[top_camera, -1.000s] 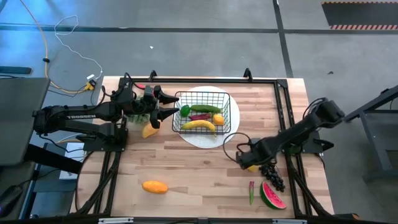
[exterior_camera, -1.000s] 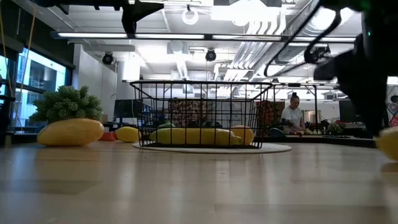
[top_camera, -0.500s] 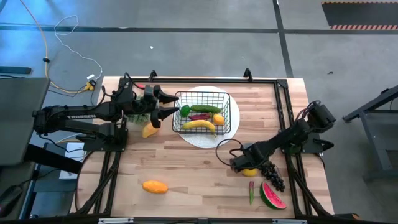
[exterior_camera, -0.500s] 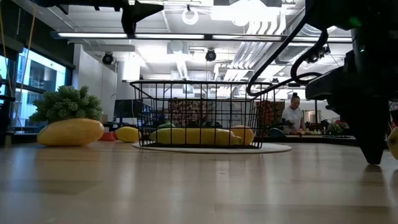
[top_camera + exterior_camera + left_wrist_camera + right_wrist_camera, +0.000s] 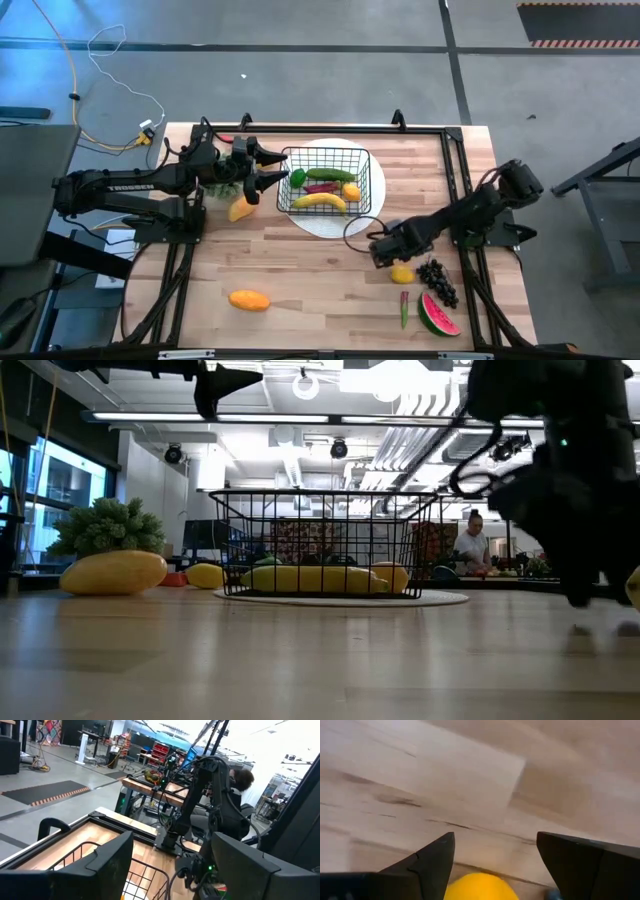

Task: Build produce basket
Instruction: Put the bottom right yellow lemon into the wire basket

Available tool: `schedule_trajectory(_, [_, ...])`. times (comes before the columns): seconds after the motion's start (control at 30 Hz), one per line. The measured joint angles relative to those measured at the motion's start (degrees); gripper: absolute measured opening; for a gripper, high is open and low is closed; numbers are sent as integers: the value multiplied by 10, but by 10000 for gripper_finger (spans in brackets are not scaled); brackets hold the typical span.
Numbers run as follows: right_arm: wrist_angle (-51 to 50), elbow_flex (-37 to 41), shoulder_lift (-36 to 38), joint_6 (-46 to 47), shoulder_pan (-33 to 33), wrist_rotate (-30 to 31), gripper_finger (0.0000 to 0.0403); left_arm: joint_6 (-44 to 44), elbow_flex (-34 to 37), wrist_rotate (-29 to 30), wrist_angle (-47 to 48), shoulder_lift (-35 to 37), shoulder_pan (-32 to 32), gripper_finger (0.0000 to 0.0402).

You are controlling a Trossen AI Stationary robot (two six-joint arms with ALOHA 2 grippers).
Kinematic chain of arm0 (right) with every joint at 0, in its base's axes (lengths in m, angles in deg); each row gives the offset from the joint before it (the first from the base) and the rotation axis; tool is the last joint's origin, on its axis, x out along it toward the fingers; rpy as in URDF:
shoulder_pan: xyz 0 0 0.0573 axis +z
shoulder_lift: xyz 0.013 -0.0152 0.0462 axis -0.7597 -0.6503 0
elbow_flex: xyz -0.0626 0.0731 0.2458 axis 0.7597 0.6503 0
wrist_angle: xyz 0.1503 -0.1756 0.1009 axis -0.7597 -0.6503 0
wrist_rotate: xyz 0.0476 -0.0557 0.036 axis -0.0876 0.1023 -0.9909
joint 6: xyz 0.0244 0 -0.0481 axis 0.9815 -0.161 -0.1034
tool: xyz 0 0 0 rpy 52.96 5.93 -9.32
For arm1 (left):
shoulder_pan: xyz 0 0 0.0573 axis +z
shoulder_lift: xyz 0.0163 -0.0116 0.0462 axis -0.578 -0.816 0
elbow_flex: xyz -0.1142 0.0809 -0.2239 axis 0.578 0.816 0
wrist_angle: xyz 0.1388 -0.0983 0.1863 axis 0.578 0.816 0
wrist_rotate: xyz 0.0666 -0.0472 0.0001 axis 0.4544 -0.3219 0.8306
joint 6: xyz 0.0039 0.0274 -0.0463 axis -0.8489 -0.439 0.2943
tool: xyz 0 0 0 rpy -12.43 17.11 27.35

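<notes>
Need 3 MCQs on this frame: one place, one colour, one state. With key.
1. Where does the black wire-mesh basket stand?
A. on the round white plate
B. on bare wood
C. on the floor

2. Colour of the round fruit between the right claw fingers?
A. red
B. yellow
C. purple

3. Right claw state?
A. shut on the fruit
B. open
C. out of view

A: the plate rim shows around the basket. B: the right wrist view shows yellow. B: its fingers stand apart, clear of the fruit.
</notes>
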Motion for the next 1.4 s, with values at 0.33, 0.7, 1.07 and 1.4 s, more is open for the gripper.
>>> schedule_trajectory(0.33, [-5,-1,145,-176,0,17,271,0,0,-2,1,0,0,259])
schedule_trajectory(0.7, [-4,-2,96,-200,85,-14,271,0,0,3,2,0,0,259])
schedule_trajectory(1.07, [4,-2,11,-223,102,-37,271,0,0,23,2,0,0,259])
schedule_trajectory(1.4, [4,-4,-35,-223,101,-47,271,0,0,24,2,0,0,259])
